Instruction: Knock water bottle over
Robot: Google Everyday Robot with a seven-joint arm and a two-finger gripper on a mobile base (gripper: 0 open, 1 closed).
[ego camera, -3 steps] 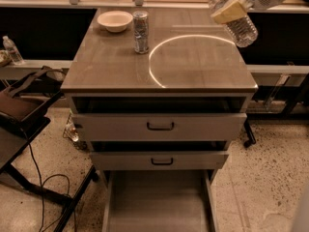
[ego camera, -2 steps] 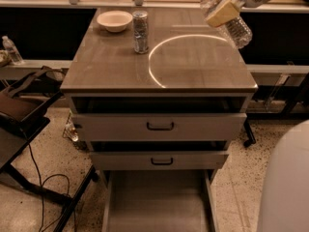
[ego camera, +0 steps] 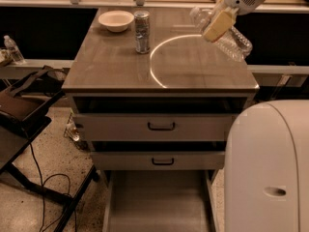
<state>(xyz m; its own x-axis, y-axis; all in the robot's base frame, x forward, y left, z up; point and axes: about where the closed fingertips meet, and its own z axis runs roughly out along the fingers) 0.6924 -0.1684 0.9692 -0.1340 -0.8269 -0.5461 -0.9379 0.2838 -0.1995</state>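
The water bottle point(ego camera: 237, 44) is clear ribbed plastic. It hangs tilted, cap end up and to the left, over the far right part of the wooden table point(ego camera: 116, 71). My gripper point(ego camera: 215, 29) reaches in from the top right on a white arm and is shut on the bottle's middle. One tan finger pad point(ego camera: 218, 23) lies across the front of the bottle. The bottle's base sticks out past the table's right edge. I cannot tell whether the bottle touches the tabletop.
A silver drink can point(ego camera: 142, 31) stands at the table's far middle, with a white bowl point(ego camera: 116, 20) behind it to the left. Drawers point(ego camera: 159, 126) under the top are pulled open. My white body point(ego camera: 268, 168) fills the lower right. A small bottle point(ego camera: 13, 50) stands far left.
My gripper has moved left and slightly down with the tilted bottle in it. My white body has come further into view at the lower right. The can and the bowl have not moved.
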